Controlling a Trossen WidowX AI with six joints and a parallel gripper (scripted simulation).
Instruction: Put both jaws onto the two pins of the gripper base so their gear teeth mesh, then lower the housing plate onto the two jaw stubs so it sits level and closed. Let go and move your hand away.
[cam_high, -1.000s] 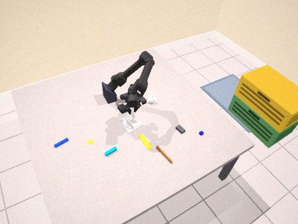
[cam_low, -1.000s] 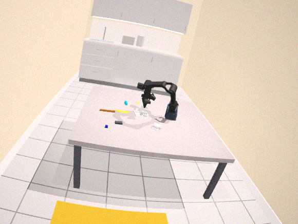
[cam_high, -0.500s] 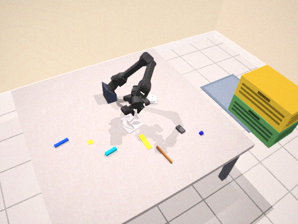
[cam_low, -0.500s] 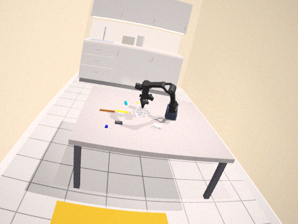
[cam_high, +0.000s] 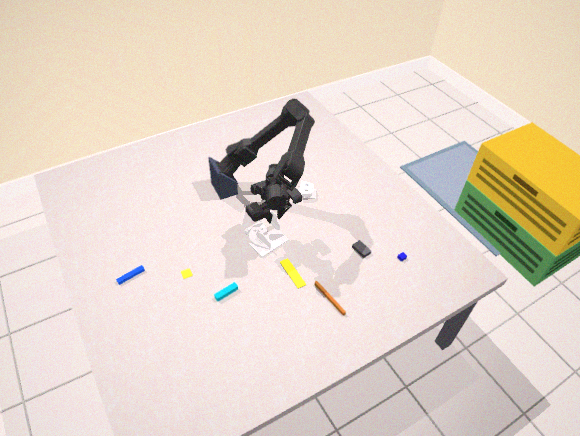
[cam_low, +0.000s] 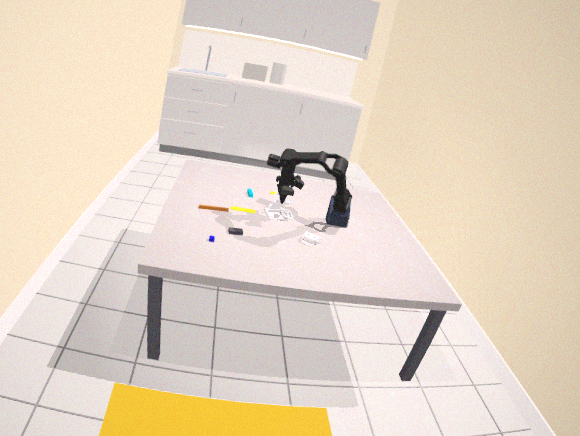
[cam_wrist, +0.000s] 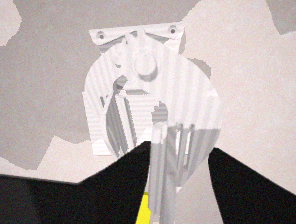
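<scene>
1. While the black arm (cam_high: 299, 137) (cam_low: 309, 157) arches over the worktop (cam_high: 165, 345) (cam_low: 300, 272), its hand (cam_high: 275, 217) (cam_low: 282, 201) (cam_wrist: 179, 151) points down, grasping a white toothed jaw (cam_high: 274, 224) (cam_wrist: 192, 95).
2. In the wrist view, the jaw's curved body and round stub (cam_wrist: 146, 65) overlap the white gripper base (cam_high: 271, 246) (cam_low: 274, 215) (cam_wrist: 159, 31); whether they touch, I cannot tell.
3. At the base's far edge in that view, two screw holes show; the teeth are too blurred to judge any meshing.
4. Well apart from the base, a small white piece with holes (cam_high: 306, 189) (cam_low: 310, 238) lies near the arm, on the worktop.
5. Near the base lies a yellow strip (cam_high: 292, 273) (cam_low: 243, 210) (cam_wrist: 143, 209), with an orange-brown stick (cam_high: 330, 298) (cam_low: 213, 208) just beside it.
</scene>
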